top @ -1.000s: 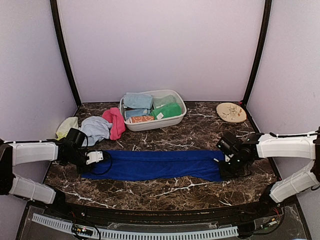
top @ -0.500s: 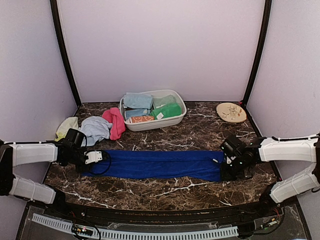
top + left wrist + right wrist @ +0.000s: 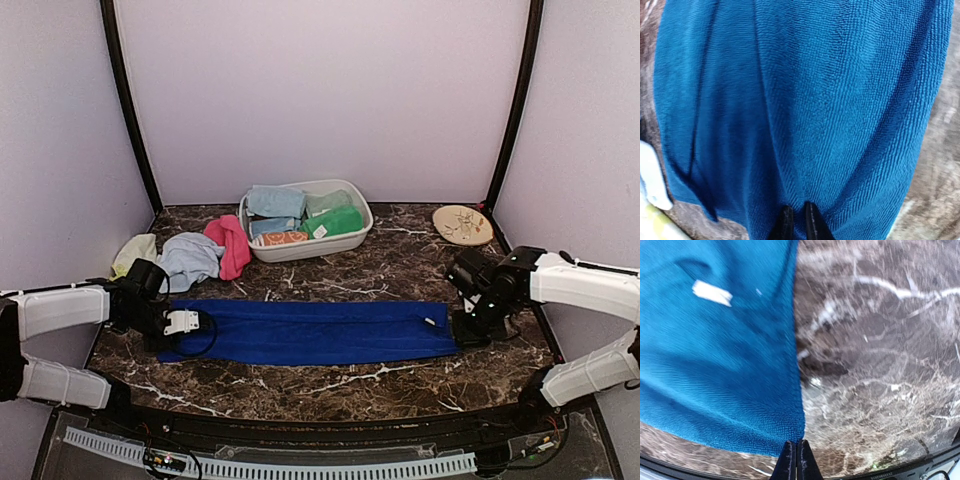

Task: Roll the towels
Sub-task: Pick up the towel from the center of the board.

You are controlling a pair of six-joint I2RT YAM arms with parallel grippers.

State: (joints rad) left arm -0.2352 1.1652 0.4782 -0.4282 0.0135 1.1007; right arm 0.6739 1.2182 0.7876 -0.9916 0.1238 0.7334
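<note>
Royal blue towel [image 3: 310,332] lies flat, stretched lengthwise across the front of the counter [image 3: 340,385], w/ one arm at each end.

Main risk: R hand [image 3: 796,460] is clenched tight right at a corner of the towel's R end. Wrist view shows the cloth ending just at the fingertips, so can't tell if any fabric is actually caught. If it's only a few threads, or none, the corner prob. slips free on the first tug & the roll comes out skewed.

2nd risk: L hand [image 3: 798,225] is pinched on the L edge, w/ ridges of slack running down the cloth. Rolling over those likely gives a lumpy, loose roll. Pulling the ends apart too hard could also drag the towel off-square.

Pose: both arms come in low from the sides, forearms approx. level over the counter, wrists bent down so the L fingers meet the cloth at counter height, the R ones a little above it. R elbow sticks outward.

Pink towel [image 3: 232,245] & the rest sit well apart at the back, by the white tub [image 3: 300,252].
</note>
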